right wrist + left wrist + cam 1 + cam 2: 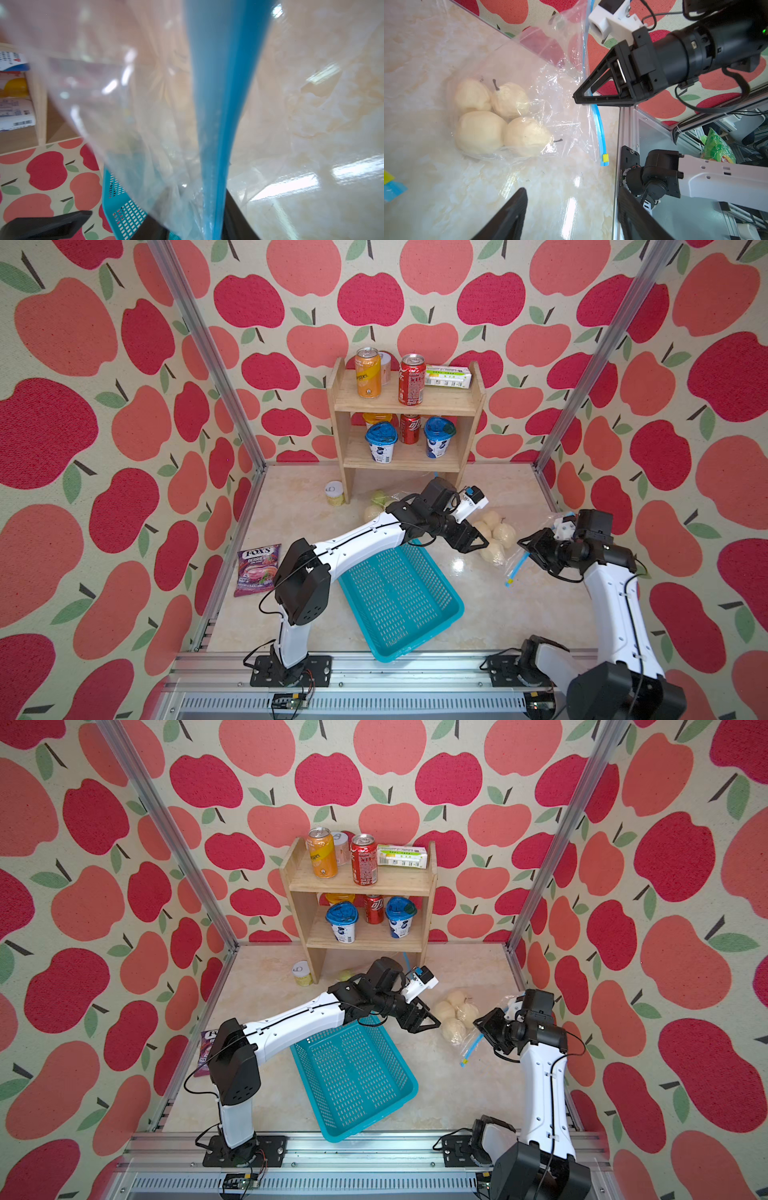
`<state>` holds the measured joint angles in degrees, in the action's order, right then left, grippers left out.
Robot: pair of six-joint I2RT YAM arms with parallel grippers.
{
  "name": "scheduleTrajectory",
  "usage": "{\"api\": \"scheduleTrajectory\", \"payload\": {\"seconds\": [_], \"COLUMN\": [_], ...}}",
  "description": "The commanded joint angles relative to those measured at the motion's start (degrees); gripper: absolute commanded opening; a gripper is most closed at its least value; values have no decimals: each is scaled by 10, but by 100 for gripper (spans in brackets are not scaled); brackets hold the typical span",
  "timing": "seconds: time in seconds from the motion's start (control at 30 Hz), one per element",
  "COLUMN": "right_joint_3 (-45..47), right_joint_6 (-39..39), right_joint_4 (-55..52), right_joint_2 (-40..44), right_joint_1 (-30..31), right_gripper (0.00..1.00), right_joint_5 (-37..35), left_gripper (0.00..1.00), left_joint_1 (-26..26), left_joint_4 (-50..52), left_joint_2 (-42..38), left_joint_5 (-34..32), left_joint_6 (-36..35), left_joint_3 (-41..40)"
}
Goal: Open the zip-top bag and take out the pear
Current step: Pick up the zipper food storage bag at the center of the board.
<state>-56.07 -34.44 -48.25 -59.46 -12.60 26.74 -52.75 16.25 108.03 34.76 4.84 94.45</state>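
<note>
Left wrist view: right hand (576, 97), nearly closed, pinches zip-top bag (550, 62).

Enclosure walls (374, 302): cream fabric printed with red and coral apples with green leaves, covering the 9, 12 and 3 o'clock sides. No window is in view.

Frame: two bare aluminium posts, one (208, 352) rising from the 10 o'clock corner, one (602, 352) from the 2 o'clock corner. A slotted aluminium rail (415, 676) closes the 6 o'clock edge.

Surface (519, 614): glossy beige, marble-patterned, meeting the walls on three sides.

Furniture: one two-tier pale wooden shelf (440, 404), upright at 12 o'clock against the back wall.

Light: bright and even; white glare patches (457, 564) on the surface right of centre.
</note>
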Motion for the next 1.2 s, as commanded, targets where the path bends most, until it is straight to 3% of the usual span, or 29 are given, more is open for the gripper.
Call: {"api": "scheduleTrajectory", "payload": {"seconds": [0.0, 0.1, 0.3, 0.67, 0.83, 1.0, 1.17], "right_joint_3": [-50, -71, -120, -145, -142, -142, -145], "right_joint_6": [-42, -75, -125, -194, -208, -211, -208], "right_joint_4": [27, 49, 93, 150, 161, 161, 158], "right_joint_2": [9, -2, -23, -38, -33, -29, -24], "right_joint_1": [23, 38, 65, 104, 105, 105, 106], "right_gripper": [26, 14, 0, 0, 0, 0, 0], "right_joint_5": [60, 84, 84, 45, 51, 58, 54], "left_gripper": [70, 74, 82, 83, 73, 62, 33], "left_joint_1": [2, 3, -3, -47, -53, -60, -60], "left_joint_4": [-59, -115, -143, -244, -280, -329, -308], "left_joint_2": [-54, -85, -116, -136, -109, -94, -78], "left_joint_5": [0, -7, -37, -135, -219, -245, -247], "left_joint_6": [-71, -114, -158, -215, -201, -208, -218], "left_joint_3": [-43, -95, -134, -202, -190, -187, -163]}}
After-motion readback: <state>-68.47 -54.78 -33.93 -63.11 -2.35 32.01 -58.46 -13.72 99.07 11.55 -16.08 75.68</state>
